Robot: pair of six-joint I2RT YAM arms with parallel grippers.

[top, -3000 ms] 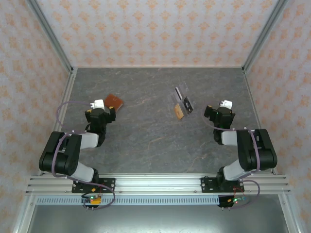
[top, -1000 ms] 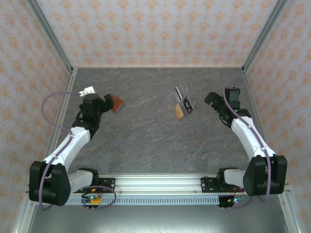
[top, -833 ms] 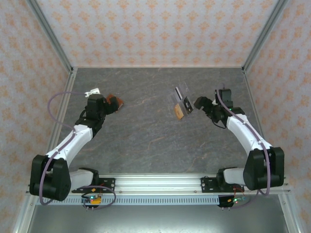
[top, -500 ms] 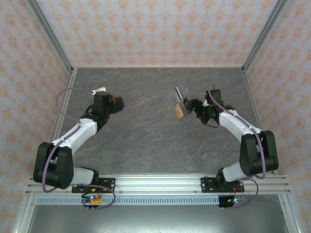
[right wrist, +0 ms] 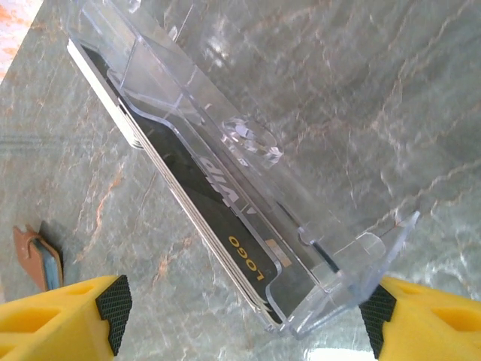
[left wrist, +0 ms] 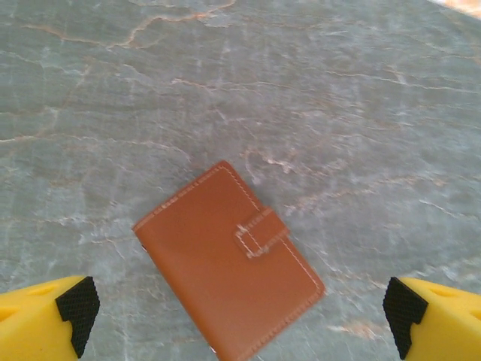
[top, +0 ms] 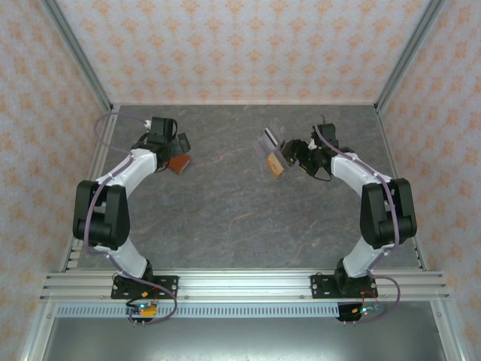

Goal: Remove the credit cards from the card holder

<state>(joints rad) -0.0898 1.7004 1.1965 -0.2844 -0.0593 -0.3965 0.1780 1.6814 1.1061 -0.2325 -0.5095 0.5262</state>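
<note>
- Top external: the left arm is reaching to the far left part of the table [top: 225,210]. The left gripper [top: 179,144] is hanging just over the card holder [top: 178,162], which is lying flat there. The right gripper [top: 291,153] is pointing at a clear plastic sleeve [top: 272,139] lying right of the middle, well apart from the card holder.
- Left wrist: the card holder [left wrist: 229,263] is lying shut and at a slant on the grey veined table [left wrist: 338,90], with its reddish-brown outside facing up. Its strap [left wrist: 259,232] is lying across the edge. The left gripper [left wrist: 239,308] is standing spread wide above it, its yellow fingers [left wrist: 45,316] touching nothing.
- Right wrist: the right gripper [right wrist: 244,312] is standing spread, pinching nothing, and the near end of the clear plastic sleeve [right wrist: 225,128] is sitting between its fingers. One pad [right wrist: 376,312] is sitting just beside the sleeve's corner, though I cannot tell if it is touching. The other finger is standing apart from the sleeve. A stack of cards [right wrist: 203,210] is sitting inside the sleeve, the top one dark with yellow lettering.
</note>
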